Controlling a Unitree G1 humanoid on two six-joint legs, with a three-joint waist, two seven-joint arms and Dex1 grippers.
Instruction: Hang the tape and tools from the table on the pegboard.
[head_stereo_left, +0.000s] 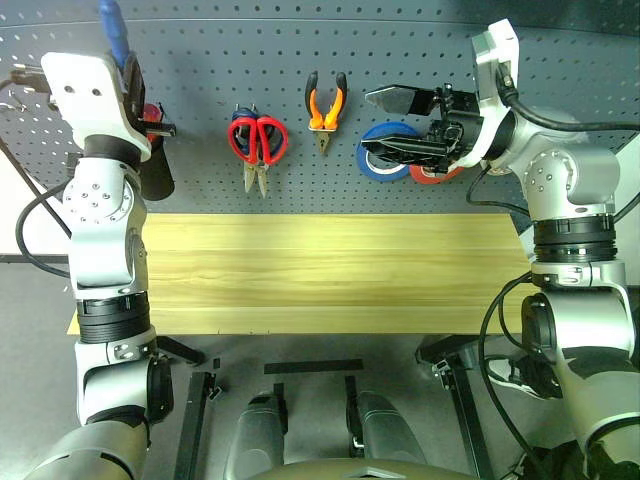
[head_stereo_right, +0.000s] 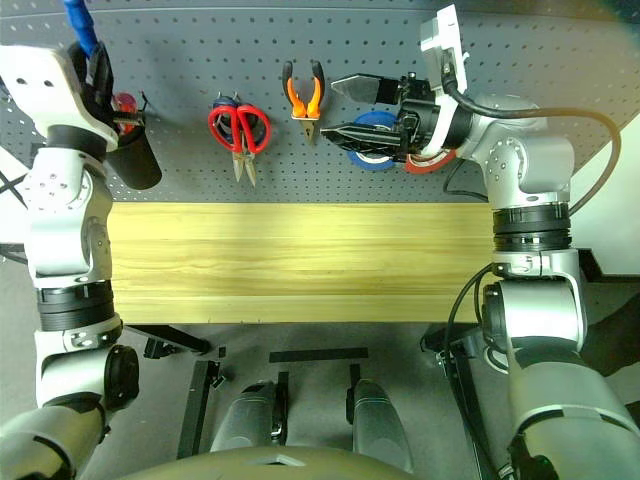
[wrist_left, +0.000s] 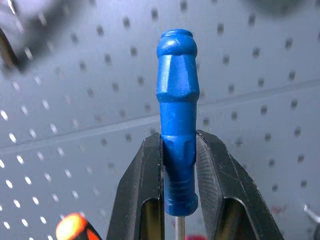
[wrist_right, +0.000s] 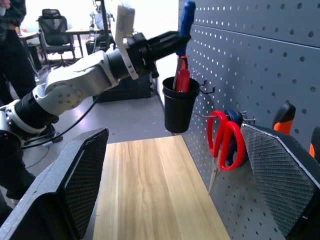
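Screwdriver (wrist_left: 177, 130) stands nearly upright in the left tool (wrist_left: 178, 165), handle up and thin shaft down, clenched between both fingers just above the black cup (wrist_right: 179, 109) on the pegboard (head_stereo_left: 300, 70). Right tool (head_stereo_left: 400, 125) gapes wide, grasping nothing, level before the red tape (head_stereo_left: 432, 176) hanging beside the blue roll (head_stereo_left: 385, 150).

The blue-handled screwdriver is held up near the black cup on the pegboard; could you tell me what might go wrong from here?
The left gripper pinches the blue-handled screwdriver only low on its handle, so it may tilt or slip when lowered. The black cup already holds a red-handled tool, which could block or deflect the shaft. The open right gripper hangs in front of the blue roll and could knock it off its hook.
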